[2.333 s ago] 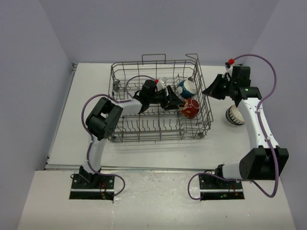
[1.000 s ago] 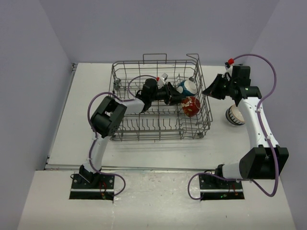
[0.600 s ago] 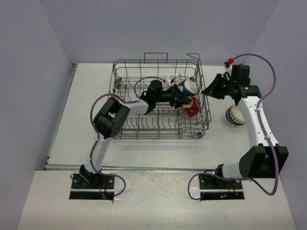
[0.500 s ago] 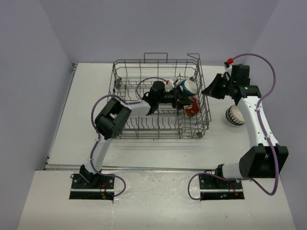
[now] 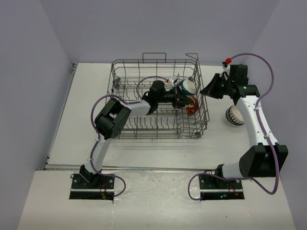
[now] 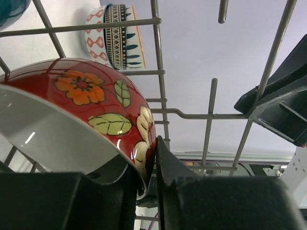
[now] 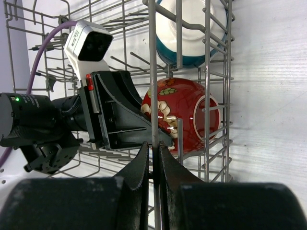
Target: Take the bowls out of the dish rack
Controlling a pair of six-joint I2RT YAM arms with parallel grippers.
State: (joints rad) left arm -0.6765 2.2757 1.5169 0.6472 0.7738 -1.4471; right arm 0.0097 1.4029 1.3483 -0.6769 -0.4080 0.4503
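Your left pincer [image 6: 149, 168] grips the red bowl [image 6: 96, 103] inside the dish rack [image 5: 144, 64], centre frame; your right pincer [image 7: 153, 146] pinches a rack wire. It and the teal bowl [image 5: 188, 86] are left to unload; 2 patterned bowls sit on the table [image 5: 86, 120], right.

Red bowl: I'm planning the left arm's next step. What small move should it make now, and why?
Probably lift the red bowl slightly, straight up. The left fingers pinch its rim, and rack wires stand close around it, so it should clear them before moving sideways.
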